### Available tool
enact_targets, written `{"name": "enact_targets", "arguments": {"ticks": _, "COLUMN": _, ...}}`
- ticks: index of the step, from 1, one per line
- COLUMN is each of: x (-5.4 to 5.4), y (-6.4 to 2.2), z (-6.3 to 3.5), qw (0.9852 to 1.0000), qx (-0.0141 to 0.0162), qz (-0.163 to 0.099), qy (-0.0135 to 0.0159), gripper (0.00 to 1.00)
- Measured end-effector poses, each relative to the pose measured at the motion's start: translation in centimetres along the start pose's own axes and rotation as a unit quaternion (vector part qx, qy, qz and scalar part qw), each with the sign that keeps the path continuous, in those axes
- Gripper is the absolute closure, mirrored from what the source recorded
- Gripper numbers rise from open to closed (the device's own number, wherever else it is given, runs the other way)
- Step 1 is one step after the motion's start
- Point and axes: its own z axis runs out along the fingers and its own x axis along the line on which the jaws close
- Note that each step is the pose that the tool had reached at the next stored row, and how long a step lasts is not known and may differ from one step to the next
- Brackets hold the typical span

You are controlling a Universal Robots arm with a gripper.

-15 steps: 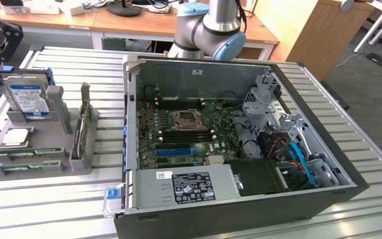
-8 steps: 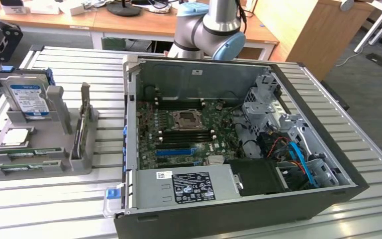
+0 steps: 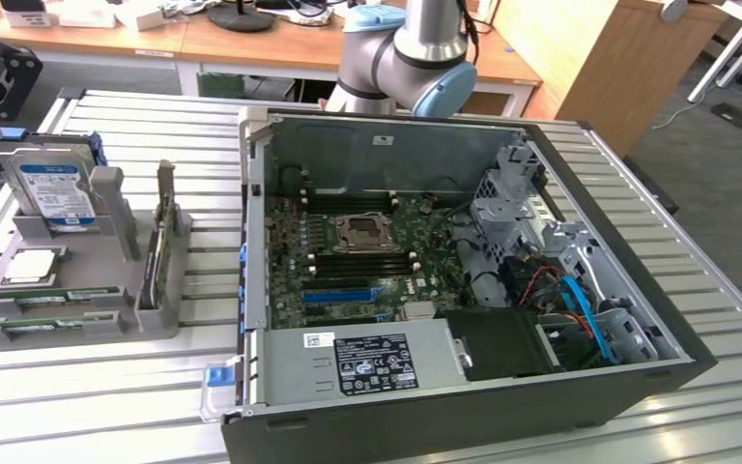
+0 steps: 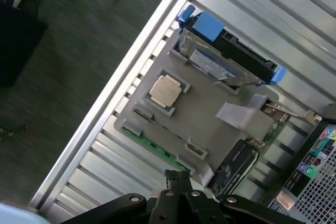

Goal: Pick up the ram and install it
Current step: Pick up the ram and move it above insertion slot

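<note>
- One gripper is mine, and its two dark fingers are pressed together with nothing between them.
- In the wrist view my fingertips appear over the slatted metal table, close to the edge of the gray holder but not touching it.
- The ram is a thin green strip lying lengthwise along that same edge of the holder, held by the holder's clips. It is the part nearest my fingers.
- In the exterior view the ram sits low at the front of the holder, on the exterior view's left, well apart from the open computer case.
- Also on the holder, the square silver processor chip lies flat in its recess and the hard drive with the blue-white label stands upright at the back. A thin card stands on edge on the side toward the case.
- My arm rises behind the case at the top of the exterior view.
- Inside the case the green motherboard lies exposed, with long black slots on either side of its central socket.
</note>
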Motion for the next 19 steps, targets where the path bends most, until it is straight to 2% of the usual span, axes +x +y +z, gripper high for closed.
{"name": "enact_targets", "arguments": {"ticks": 5, "x": 0.03, "y": 0.03, "z": 0.05, "qw": 0.9995, "qx": 0.0060, "qz": -0.032, "qy": 0.0034, "gripper": 0.89}}
{"name": "enact_targets", "arguments": {"ticks": 10, "x": 0.05, "y": 0.06, "z": 0.10, "qw": 0.9979, "qx": 0.0121, "qz": -0.063, "qy": 0.0072, "gripper": 0.89}}
{"name": "enact_targets", "arguments": {"ticks": 15, "x": 0.08, "y": 0.09, "z": 0.15, "qw": 0.9953, "qx": 0.0185, "qz": -0.094, "qy": 0.0113, "gripper": 0.89}}
{"name": "enact_targets", "arguments": {"ticks": 19, "x": 0.11, "y": 0.13, "z": 0.20, "qw": 0.9926, "qx": 0.0242, "qz": -0.118, "qy": 0.0150, "gripper": 0.89}}
